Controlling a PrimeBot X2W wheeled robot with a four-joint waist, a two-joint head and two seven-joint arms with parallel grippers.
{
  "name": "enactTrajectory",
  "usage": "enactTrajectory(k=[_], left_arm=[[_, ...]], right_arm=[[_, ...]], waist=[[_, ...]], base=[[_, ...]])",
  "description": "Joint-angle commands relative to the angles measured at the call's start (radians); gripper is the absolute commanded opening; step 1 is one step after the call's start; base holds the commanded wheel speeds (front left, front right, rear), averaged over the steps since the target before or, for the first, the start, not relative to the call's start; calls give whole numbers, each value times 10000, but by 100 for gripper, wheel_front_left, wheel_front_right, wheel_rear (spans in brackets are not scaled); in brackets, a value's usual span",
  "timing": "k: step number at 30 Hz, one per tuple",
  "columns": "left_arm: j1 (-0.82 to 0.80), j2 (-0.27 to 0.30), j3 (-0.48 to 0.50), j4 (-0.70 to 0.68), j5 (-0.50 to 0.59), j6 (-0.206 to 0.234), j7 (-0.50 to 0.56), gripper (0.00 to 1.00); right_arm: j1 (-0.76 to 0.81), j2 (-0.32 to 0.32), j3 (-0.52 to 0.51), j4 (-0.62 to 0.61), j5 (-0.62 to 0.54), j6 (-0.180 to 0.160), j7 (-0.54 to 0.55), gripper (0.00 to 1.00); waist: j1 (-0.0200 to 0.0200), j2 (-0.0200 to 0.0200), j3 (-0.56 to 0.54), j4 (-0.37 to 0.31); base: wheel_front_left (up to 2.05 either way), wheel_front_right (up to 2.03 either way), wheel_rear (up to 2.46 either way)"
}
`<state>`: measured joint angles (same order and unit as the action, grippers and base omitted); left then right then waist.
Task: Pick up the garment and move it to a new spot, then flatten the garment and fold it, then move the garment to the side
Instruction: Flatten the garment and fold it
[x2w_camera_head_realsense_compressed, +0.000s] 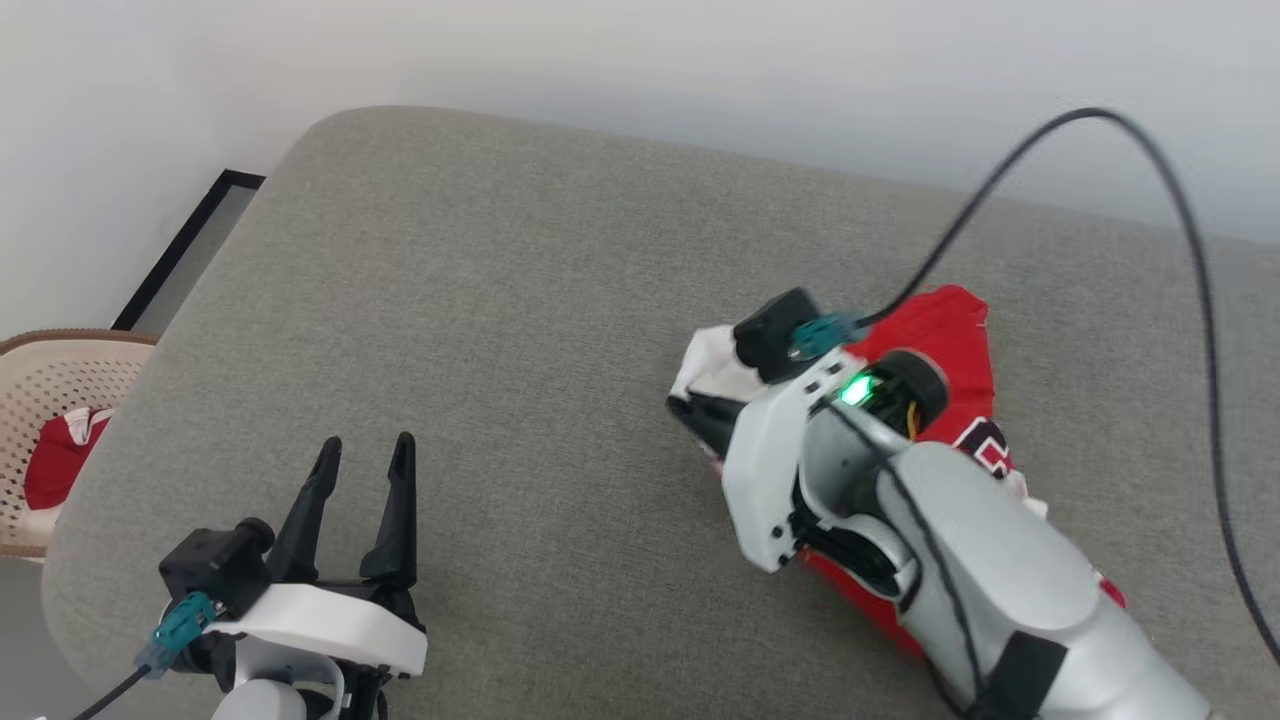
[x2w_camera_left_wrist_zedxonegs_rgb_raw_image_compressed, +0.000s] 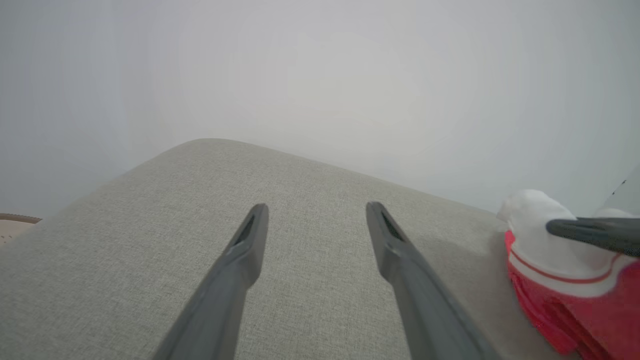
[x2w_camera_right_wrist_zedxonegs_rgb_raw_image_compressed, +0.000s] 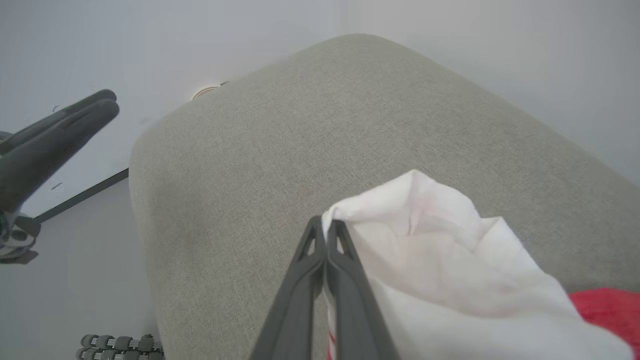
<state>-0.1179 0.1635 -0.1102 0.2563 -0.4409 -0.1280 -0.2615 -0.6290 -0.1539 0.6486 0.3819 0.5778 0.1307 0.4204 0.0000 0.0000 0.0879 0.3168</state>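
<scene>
Right pincer (x2w_camera_right_wrist_zedxonegs_rgb_raw_image_compressed: 325, 231) clenched on the garment (x2w_camera_right_wrist_zedxonegs_rgb_raw_image_compressed: 450, 280), with white sleeve fabric pinched at the tips. The garment is bunched in a red-and-white heap at 3 o'clock on the grey cushion (x2w_camera_head_realsense_compressed: 500, 300), partly under the right forearm.

Left pincer (x2w_camera_head_realsense_compressed: 366, 445) released and empty, hovering over the cushion at 7 o'clock, well apart from the garment.

Progress, my read: grasp made, so this is the pick-up/move step. The heap isn't lifted clear that I can tell. Flatten, fold and move to the side not done: no flat panel or fold lines visible.

Containers: cream perforated basket (x2w_camera_head_realsense_compressed: 60, 375) off the cushion at 9 o'clock holds some red-and-white cloth (x2w_camera_head_realsense_compressed: 55, 460). Can't tell what item it is.
</scene>
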Motion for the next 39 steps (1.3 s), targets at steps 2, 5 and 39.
enactTrajectory(k=[2,5,39], left_arm=[[-157,-13,-26,37,-74,-35,-52,100],[-178,-3,-25,59,-90,-35,-52,100],[-1564,1930,-2508,353,-2572,-35,3074,100]], right_arm=[[-216,143,237,372,115,-1,-143,91],[-404,300,511,646,302,-1,-298,100],[2321,-1562,-4132,-2241,-901,1,-1306,100]], waist=[[0,0,16,49],[0,0,25,35],[0,0,-243,-2700]], base=[[0,0,0],[0,0,0],[0,0,0]])
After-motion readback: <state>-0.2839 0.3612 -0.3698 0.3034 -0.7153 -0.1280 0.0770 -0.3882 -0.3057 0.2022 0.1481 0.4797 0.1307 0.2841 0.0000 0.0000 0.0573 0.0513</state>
